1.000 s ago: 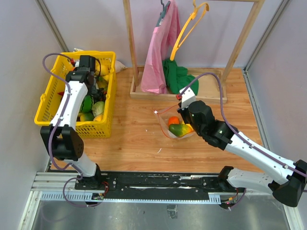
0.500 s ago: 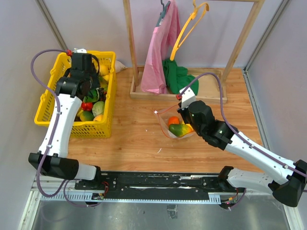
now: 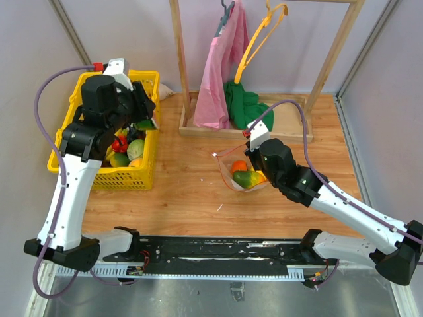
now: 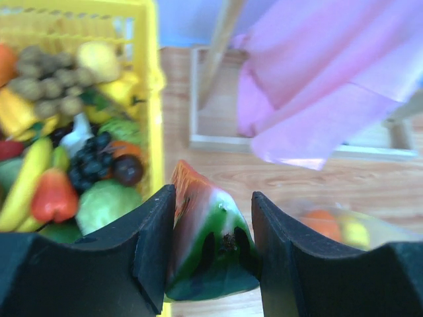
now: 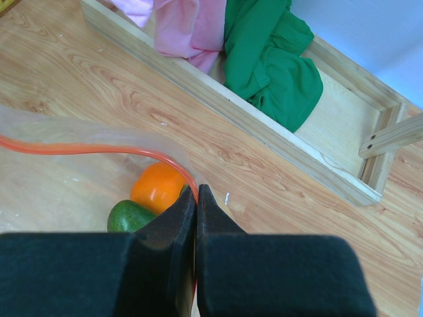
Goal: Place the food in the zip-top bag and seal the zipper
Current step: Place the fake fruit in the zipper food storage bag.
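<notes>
My left gripper (image 3: 147,123) (image 4: 215,198) is shut on a wedge-shaped red and green piece of food (image 4: 211,251) (image 3: 144,124), held above the right rim of the yellow basket (image 3: 153,142). The clear zip-top bag (image 3: 232,177) (image 5: 59,178) lies on the wood in the middle. Inside it are an orange (image 3: 239,166) (image 5: 157,187), a dark green piece (image 3: 243,179) (image 5: 129,216) and a yellow piece (image 3: 261,176). My right gripper (image 3: 249,150) (image 5: 196,190) is shut on the bag's red-orange zipper (image 5: 79,148) at its far right corner, holding the mouth up.
The basket (image 4: 153,92) holds several more toy fruits and vegetables (image 3: 129,150). Behind the bag stands a wooden rack base (image 3: 291,125) with a pink garment (image 3: 225,72), a green cloth (image 3: 244,105) and a yellow hanger (image 3: 261,36). Grey walls close both sides.
My left arm has risen out of the basket and swung right and nearer with the wedge of food in its jaws. The right arm and the bag have not moved.
</notes>
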Robot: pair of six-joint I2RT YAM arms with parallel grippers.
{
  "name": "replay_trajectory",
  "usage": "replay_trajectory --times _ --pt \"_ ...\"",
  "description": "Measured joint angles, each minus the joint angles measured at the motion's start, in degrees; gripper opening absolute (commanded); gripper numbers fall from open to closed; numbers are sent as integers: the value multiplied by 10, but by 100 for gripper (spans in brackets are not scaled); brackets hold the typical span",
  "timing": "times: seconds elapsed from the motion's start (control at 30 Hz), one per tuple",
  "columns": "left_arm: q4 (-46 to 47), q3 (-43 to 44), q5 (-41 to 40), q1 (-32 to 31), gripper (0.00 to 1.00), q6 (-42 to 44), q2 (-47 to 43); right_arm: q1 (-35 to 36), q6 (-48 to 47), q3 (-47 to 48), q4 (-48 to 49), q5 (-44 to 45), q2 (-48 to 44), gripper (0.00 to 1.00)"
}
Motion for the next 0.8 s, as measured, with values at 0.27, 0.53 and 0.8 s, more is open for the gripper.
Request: replay_trajectory --times 0.27,0.53,0.8 --pt "74 -49 132 -55 0 -35 -43 0 6 0 0 0 0 1" --pt "153 -132 189 -135 0 -97 -51 0 17 0 0 0 0 1" --pt "206 -157 201 -238 0 -135 -42 0 26 0 0 0 1 1"
